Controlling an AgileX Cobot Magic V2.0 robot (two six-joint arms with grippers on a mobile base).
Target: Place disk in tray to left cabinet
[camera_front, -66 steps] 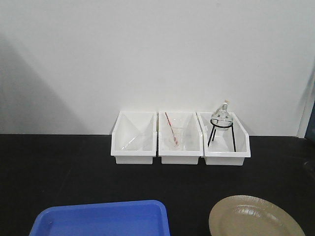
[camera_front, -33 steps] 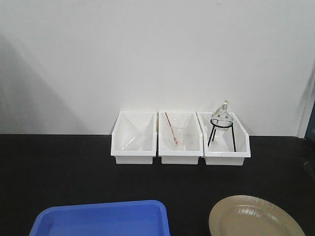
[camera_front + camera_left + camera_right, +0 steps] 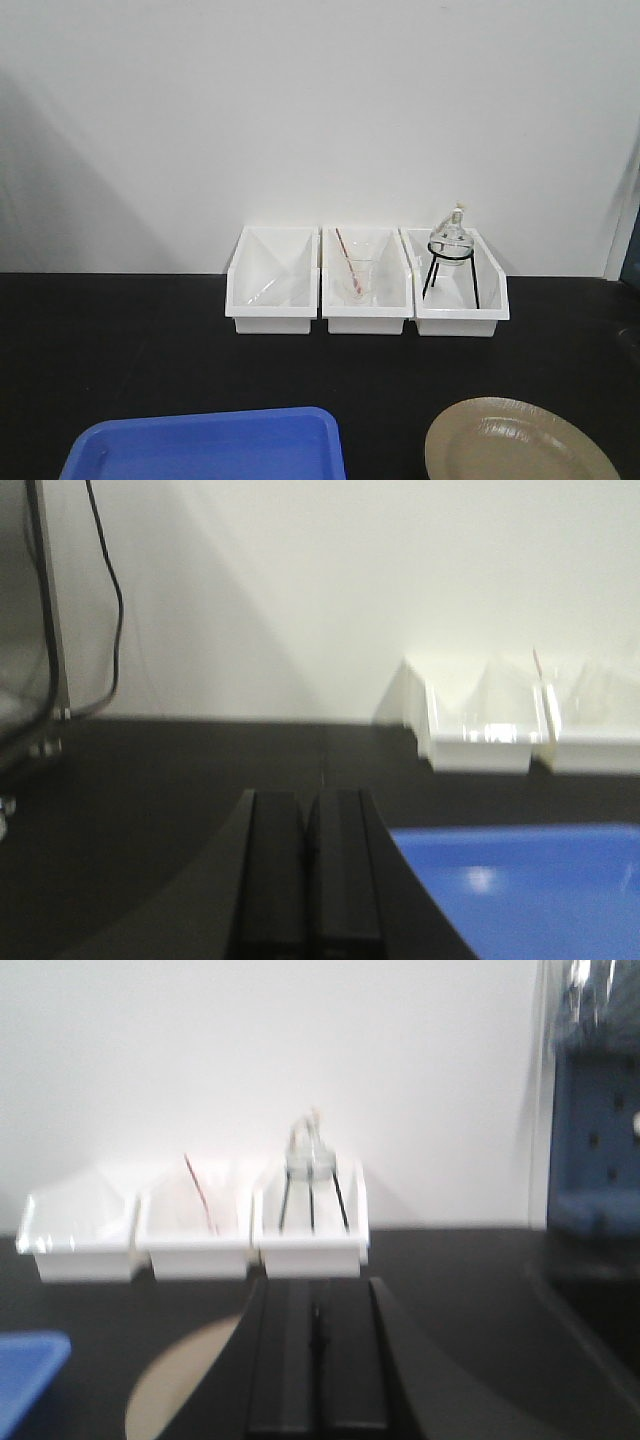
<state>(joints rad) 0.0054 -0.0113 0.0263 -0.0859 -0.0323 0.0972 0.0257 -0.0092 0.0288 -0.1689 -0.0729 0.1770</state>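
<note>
The black table [image 3: 120, 350] carried everything, and nothing had been picked up yet. The blue tray [image 3: 210, 445] sat at its front left edge. The tan disk [image 3: 520, 445] lay flat at the front right, well apart from the tray. No cabinet could be made out for certain in any view.

The step in hand looked like the first one: taking hold of the disk. The right tool [image 3: 315, 1290] was the nearer one, with the disk just below and to its left in the wrist view. Its fingers were pressed together with only a thin seam between them, and they held nothing. The left tool [image 3: 305, 800] hung beside the tray, likewise closed up and empty.

To do this well, the right tool would first need to spread its fingers. A shallow plate lying flat offers only its rim, so the tool should come in low at the near edge and pinch the lip. The disk should be kept level and lowered squarely, since the fit in the tray looked close.

Counted:
- one table
- one tray
- one disk
- three white bins [image 3: 366, 285] in a row at the wall
- one round flask [image 3: 448, 238] on one black wire stand [image 3: 450, 275] in the right bin
- one glass cup [image 3: 355, 280] with one red rod [image 3: 342, 250] in the middle bin
- two tools
</note>
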